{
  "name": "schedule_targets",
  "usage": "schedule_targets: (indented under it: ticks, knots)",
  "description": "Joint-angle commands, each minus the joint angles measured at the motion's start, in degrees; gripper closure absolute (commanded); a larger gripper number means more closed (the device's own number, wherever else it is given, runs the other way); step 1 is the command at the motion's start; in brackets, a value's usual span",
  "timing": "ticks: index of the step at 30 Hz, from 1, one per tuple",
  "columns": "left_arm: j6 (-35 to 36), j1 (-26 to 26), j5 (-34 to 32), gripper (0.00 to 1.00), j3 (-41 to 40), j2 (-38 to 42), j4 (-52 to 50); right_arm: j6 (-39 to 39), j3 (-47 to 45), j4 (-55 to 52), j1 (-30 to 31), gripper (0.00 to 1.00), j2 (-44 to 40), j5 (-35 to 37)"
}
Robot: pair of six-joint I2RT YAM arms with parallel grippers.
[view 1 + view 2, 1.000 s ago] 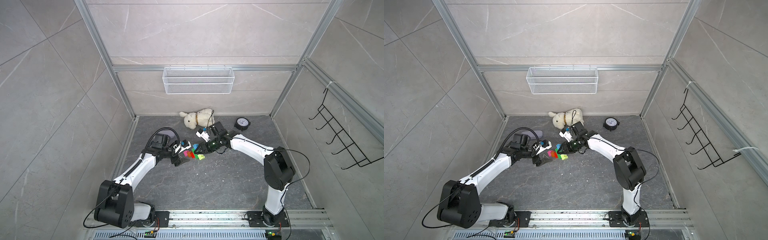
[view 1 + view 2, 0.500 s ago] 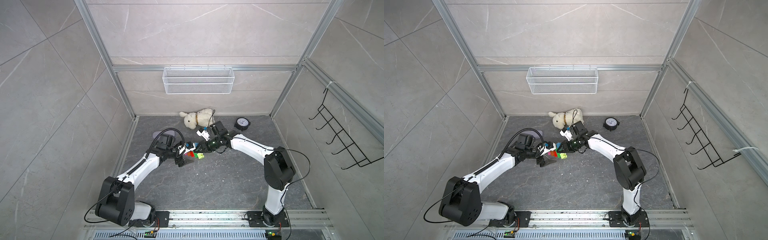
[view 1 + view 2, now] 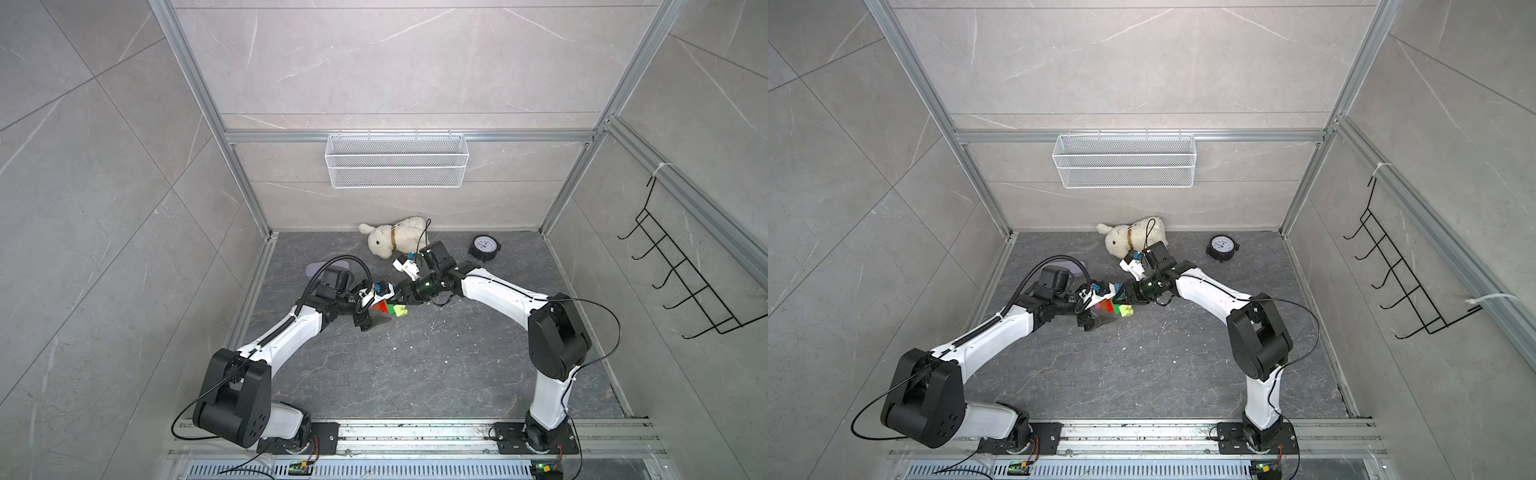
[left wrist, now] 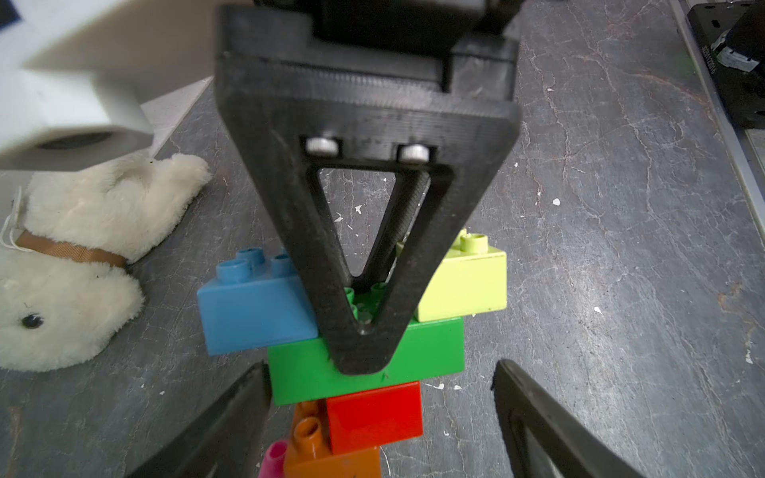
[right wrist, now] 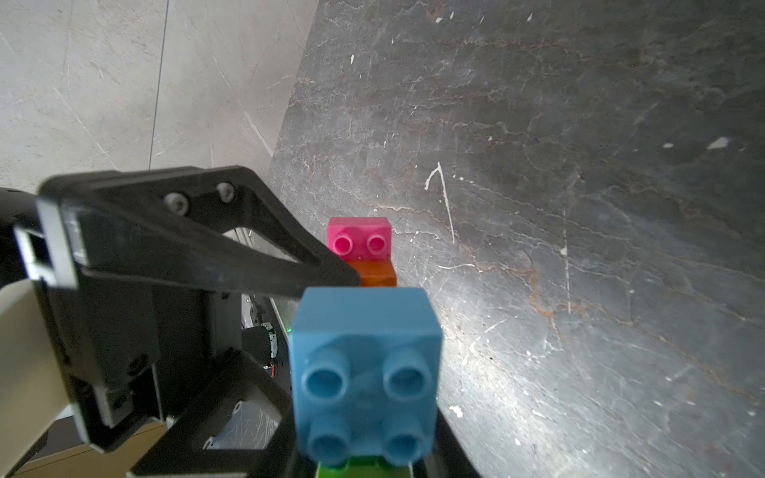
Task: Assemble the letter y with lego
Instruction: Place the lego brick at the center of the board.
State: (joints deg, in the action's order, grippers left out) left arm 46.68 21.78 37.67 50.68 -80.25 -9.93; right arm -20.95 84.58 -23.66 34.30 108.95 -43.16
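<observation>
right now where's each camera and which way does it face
top views: high over the front rail, facing down toward the back wall; both arms whole.
left wrist: on the left arm, facing the letter y framed by the open left gripper.
right wrist: on the right arm, facing over the blue brick across the floor.
shared: both wrist views show the y and the other arm's gripper; right gripper closed on the y.

Top views overhead; wrist views close (sharing lego [image 4: 434, 351]).
</observation>
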Motion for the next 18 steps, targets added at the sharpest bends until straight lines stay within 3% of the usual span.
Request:
schedule_targets:
  ticks: [1, 18]
  knots:
    - [-1.62, 0.36, 0.20, 0.13, 0.40, -0.52, 2.66, -0.74, -0.54, 1.32, -0.26, 0.81, -2.01, -1.55]
    - [-4.39, 1.59, -1.24, 0.19, 0.23, -1.57, 5.72, -1.90, -1.41, 2.55, -0.46, 0.81, -2.26, -2.30]
